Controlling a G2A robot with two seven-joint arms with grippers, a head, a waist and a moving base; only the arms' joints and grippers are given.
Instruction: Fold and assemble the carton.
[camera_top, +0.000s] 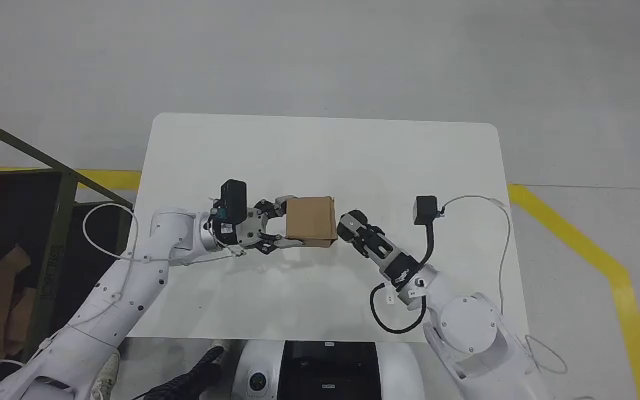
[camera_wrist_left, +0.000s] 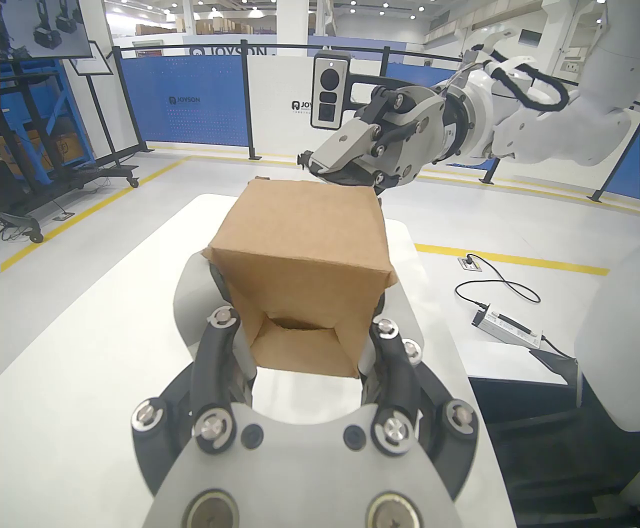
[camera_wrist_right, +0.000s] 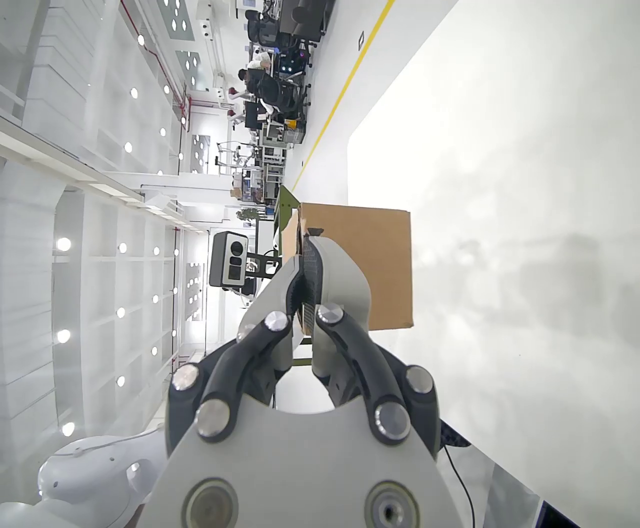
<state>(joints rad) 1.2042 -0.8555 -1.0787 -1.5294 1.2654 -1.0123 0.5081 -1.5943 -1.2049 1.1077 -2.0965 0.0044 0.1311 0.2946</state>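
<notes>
- Left hand (camera_wrist_left: 295, 305) straddles the carton (camera_wrist_left: 305, 225) at its open end, fingers pressed on both side walls.
- Right hand (camera_wrist_right: 304, 270) pinched together beside the far edge.
- Carton mid tabletop (camera_top: 420, 150), between both hands.
- We judge flap folding is underway; next calls for tucking the open end without crushing.

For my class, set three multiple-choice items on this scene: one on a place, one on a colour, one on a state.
1. Where is the carton? A) on the white table, between the left end effector and right end effector; B) on the floor; C) on a shelf.
2. The carton's colour? A) blue; B) white; C) brown.
3. The right end effector is: A) open, clear of the carton; B) shut beside the carton's edge; C) gripping a cable.
Key: 1A, top view shows it mid-table between both; 2C, plain brown cardboard; 3B, its fingers are together with no cardboard between.
</notes>
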